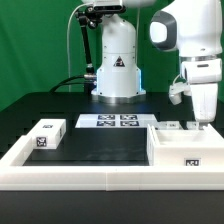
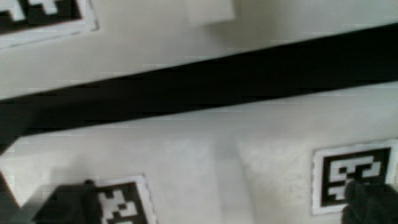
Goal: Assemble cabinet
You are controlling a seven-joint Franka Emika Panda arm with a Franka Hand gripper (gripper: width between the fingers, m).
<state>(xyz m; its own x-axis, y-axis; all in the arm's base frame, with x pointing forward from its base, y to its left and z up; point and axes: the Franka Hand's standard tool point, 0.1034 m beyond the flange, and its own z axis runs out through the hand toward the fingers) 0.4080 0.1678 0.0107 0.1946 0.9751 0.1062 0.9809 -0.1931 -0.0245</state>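
Observation:
The cabinet [image 1: 185, 148], a big white box with a tag on its front, stands at the exterior view's right. My gripper [image 1: 197, 122] hangs low behind its back edge, next to small white tagged parts [image 1: 170, 126]. In the wrist view my gripper [image 2: 222, 206] is open, its dark fingertips [image 2: 71, 206] wide apart. Between them lies a white surface [image 2: 231, 150] with two tags, one by each finger. I cannot tell whether the fingers touch it. A small white tagged block [image 1: 47, 133] sits at the exterior view's left.
The marker board [image 1: 112, 121] lies at the back centre in front of the robot base [image 1: 117, 65]. A long low white border rail [image 1: 90, 176] runs along the front. The black table [image 2: 196, 85] shows as a strip in the wrist view.

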